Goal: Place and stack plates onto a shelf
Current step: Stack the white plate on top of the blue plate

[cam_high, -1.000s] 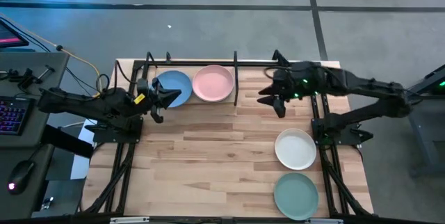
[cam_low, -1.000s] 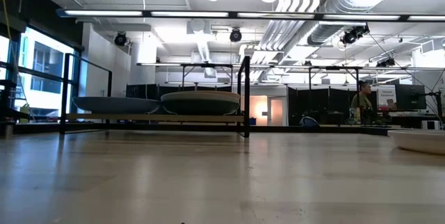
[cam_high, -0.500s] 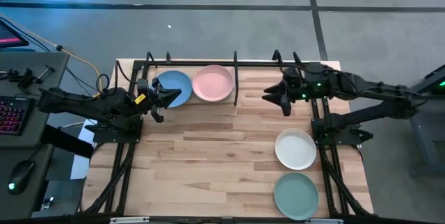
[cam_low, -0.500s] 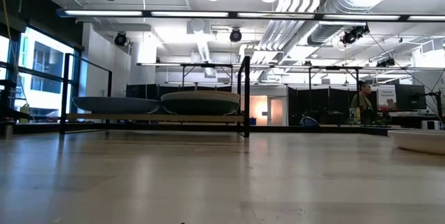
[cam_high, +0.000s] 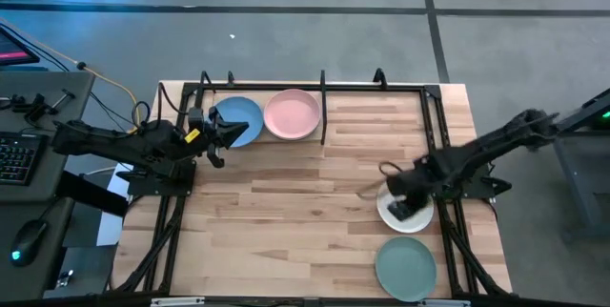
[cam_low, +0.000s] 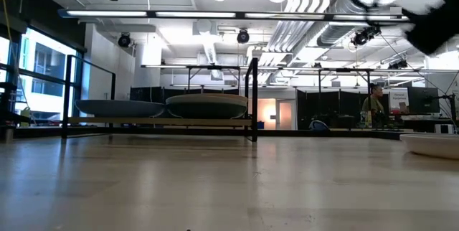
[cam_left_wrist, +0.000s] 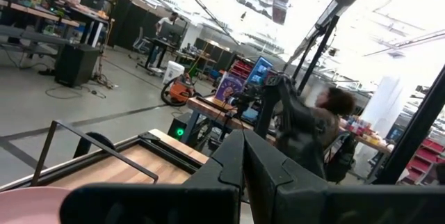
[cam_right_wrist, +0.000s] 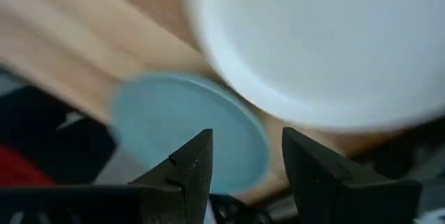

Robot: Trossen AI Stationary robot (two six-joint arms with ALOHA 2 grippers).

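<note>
A blue plate (cam_high: pixel 238 119) and a pink plate (cam_high: pixel 292 114) sit side by side on the shelf (cam_high: pixel 322 107) at the table's far left. A white plate (cam_high: pixel 412 214) lies flat on the table near the right edge. A pale mint plate (cam_high: pixel 405 267) lies nearer still. My right gripper (cam_high: pixel 400 202) hovers open above the white plate (cam_right_wrist: pixel 313 43), and the mint plate (cam_right_wrist: pixel 181 123) shows beyond its fingers. My left gripper (cam_high: pixel 224 140) hangs shut and well above the table, beside the blue plate's near left rim. The other plates are out of view.
Black rods frame the table's sides and the shelf, with an upright post (cam_low: pixel 254 98) at the shelf's right end. Bare wood (cam_high: pixel 286 212) spreads across the table's middle and near left. A keyboard and cables lie beyond the left edge. A person sits in the room behind.
My right gripper has swung quickly from the far edge, right of the shelf, toward the near edge and down, ending over the white plate. The plates and my left arm have stayed where they were.
</note>
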